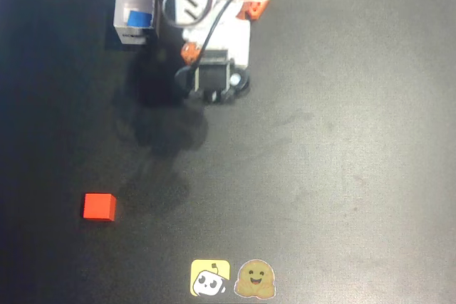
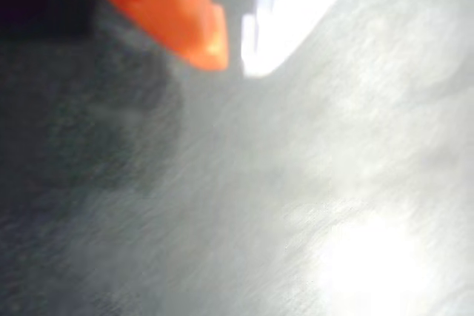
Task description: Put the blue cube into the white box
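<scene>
in the overhead view, nearest the bottom edge at six o'clock, two flat stickers lie side by side on the table [image 1: 342, 176], a dark matte sheet with a faint grain: a yellow rounded square with a white cartoon figure [image 1: 210, 278] and a brown smiling blob face [image 1: 256, 279]; neither carries writing that can be read. up and left, toward eight o'clock, one red cube [image 1: 99, 206] sits alone, sharp-edged with plain matte faces, well apart from everything else. farther on, just above centre toward twelve o'clock, stands the arm [image 1: 214, 40], white plastic with a black motor block, a looping black cable and orange parts at the top edge. at eleven o'clock, just beside the arm, is one white box [image 1: 135, 13], square, thin-walled and open-topped, with a dark printed label on its lower side, too small to read. the one blue cube [image 1: 140, 18] lies inside the box, against its right wall. in the wrist view the gripper [image 2: 229, 53] shows blurred at twelve o'clock, one smooth orange finger [image 2: 178, 12] and one white finger [image 2: 296, 12], their tips a narrow gap apart with nothing between them, over grey glare-washed table.
</scene>
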